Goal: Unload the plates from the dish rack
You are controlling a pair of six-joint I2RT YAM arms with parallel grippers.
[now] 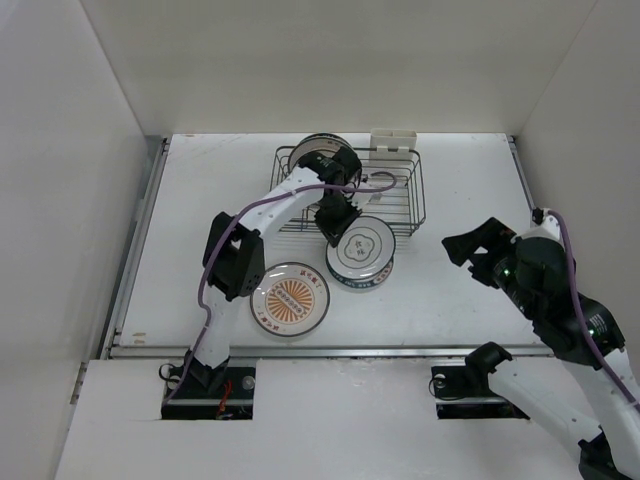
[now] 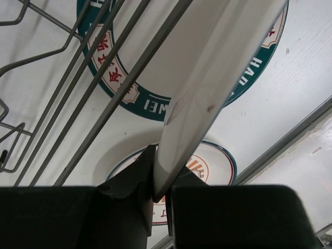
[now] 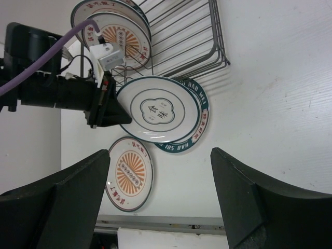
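**Left arm.** The left gripper (image 2: pixel 162 179) has its jaws clamped on the rim of a small round white glazed plate with thin dark rings (image 3: pixel 160 108). The wrist view shows this plate edge-on. It is held slightly tilted, just outside the near edge of the rectangular dark wire dish rack (image 1: pixel 400 195).

**Under and around it.**
- A white plate with a dark teal lettered rim band (image 3: pixel 201 129) lies flat on the white table (image 1: pixel 460 300), directly under the held plate. We cannot tell whether the two touch.
- A white plate with an orange sunburst centre (image 1: pixel 290 298) lies flat nearby, toward the left arm's base.
- At least two sunburst plates (image 1: pixel 325 155) stand upright at the rack's far left corner.

**Right arm.** The right gripper (image 1: pixel 472 243) has its fingers apart and holds nothing. It hovers over bare table, well to the right of the rack.

**Handling (our judgement).**
- The plates look stiff, brittle and slick, and light enough for a one-sided rim pinch.
- A plate held this way may pivot about the pads if swung.
- We would seat the pads deep past the lip, one on the face and one on the back.
- We would set the plate down low and gently, since plate on plate may chip.
- For the plates left in the rack, we would take the top of the rim and lift straight up, clear of the wires.
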